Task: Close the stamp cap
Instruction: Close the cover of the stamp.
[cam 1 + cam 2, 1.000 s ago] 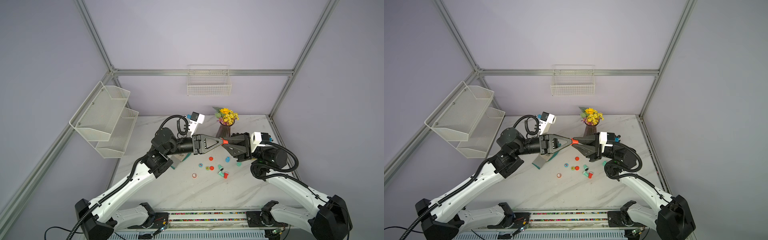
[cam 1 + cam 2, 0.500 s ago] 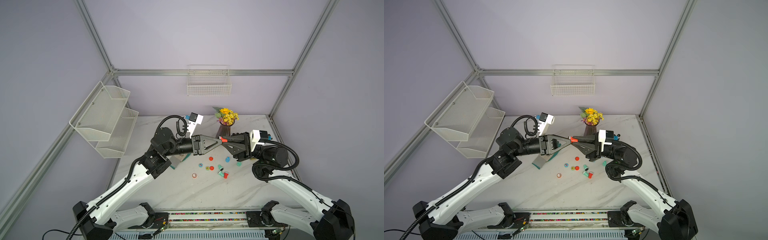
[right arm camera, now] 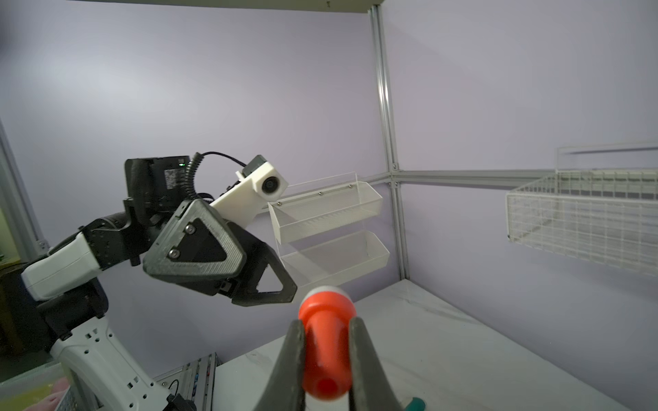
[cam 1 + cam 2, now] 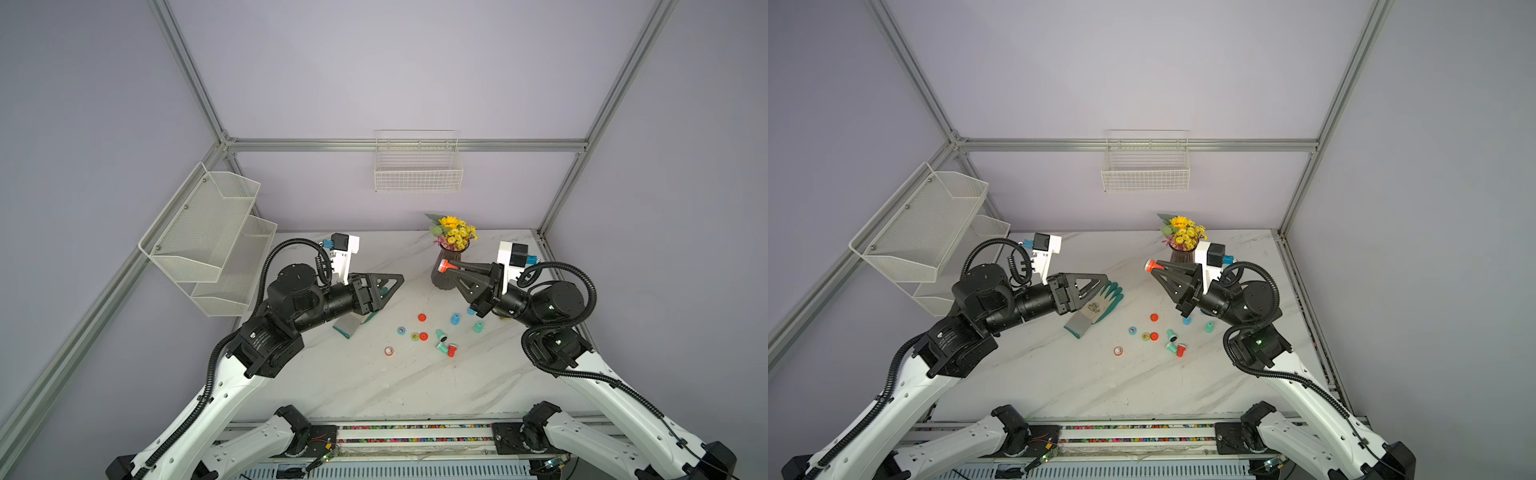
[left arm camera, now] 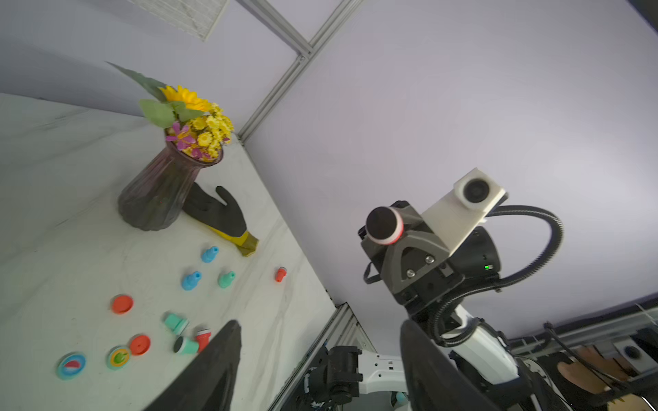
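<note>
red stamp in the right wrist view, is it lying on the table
No, the right end effector holds the red stamp in its grip, up above the table.

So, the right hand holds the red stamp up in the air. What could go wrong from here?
1. The right hand pinches the red stamp only by its narrower part, well above the table. A slip could drop it among the loose caps.
2. In a top view the stamp appears near the vase. A careless swing might tip it.
</note>
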Controlling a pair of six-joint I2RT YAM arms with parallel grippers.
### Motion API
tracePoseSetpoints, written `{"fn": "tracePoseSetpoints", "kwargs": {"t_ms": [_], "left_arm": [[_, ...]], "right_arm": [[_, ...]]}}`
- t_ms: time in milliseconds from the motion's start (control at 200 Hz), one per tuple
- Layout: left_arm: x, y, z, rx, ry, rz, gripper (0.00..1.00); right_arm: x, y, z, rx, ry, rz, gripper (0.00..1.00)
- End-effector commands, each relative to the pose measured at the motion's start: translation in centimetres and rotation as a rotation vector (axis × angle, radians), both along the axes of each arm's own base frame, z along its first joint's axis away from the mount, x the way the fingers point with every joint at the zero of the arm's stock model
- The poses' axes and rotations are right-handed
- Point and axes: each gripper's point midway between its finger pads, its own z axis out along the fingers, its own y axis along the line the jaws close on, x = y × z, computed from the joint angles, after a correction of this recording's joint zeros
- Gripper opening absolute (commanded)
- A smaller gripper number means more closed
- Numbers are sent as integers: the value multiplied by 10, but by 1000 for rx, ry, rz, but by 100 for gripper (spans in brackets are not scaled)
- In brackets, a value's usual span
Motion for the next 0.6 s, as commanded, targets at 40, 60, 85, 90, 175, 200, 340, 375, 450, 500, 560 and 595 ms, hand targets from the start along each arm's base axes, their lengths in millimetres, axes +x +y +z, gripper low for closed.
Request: {"fn": "tracePoseSetpoints", "kwargs": {"t_ms": [40, 60, 85, 90, 175, 200, 340, 375, 450, 500, 560, 595], "left_arm": [[23, 28, -53, 217, 58, 176, 70], [24, 29, -58, 234, 67, 186, 70], [26, 31, -66, 254, 79, 197, 70], [26, 31, -67, 258, 81, 200, 70], [32, 37, -91, 325, 120, 235, 70], [33, 38, -97, 340, 128, 242, 70], [41, 46, -133, 454, 173, 283, 68], [42, 50, -144, 491, 190, 297, 68], [44, 54, -165, 556, 225, 306, 67], [45, 54, -177, 592, 248, 303, 66], [47, 53, -191, 630, 280, 295, 65], [48, 52, -199, 650, 299, 285, 65]], "right_arm": [[33, -16, -44, -113, 321, -193, 0], [36, -17, -50, -132, 350, -208, 0], [39, -19, -57, -152, 387, -228, 0], [39, -19, -56, -152, 388, -231, 0], [44, -21, -76, -208, 488, -260, 0], [45, -21, -82, -221, 509, -260, 0], [47, -22, -115, -311, 639, -278, 0], [45, -24, -127, -341, 685, -288, 0], [43, -27, -144, -380, 764, -304, 0], [42, -30, -154, -414, 810, -323, 0], [39, -35, -169, -459, 868, -352, 0], [37, -36, -178, -490, 896, -367, 0]]}}
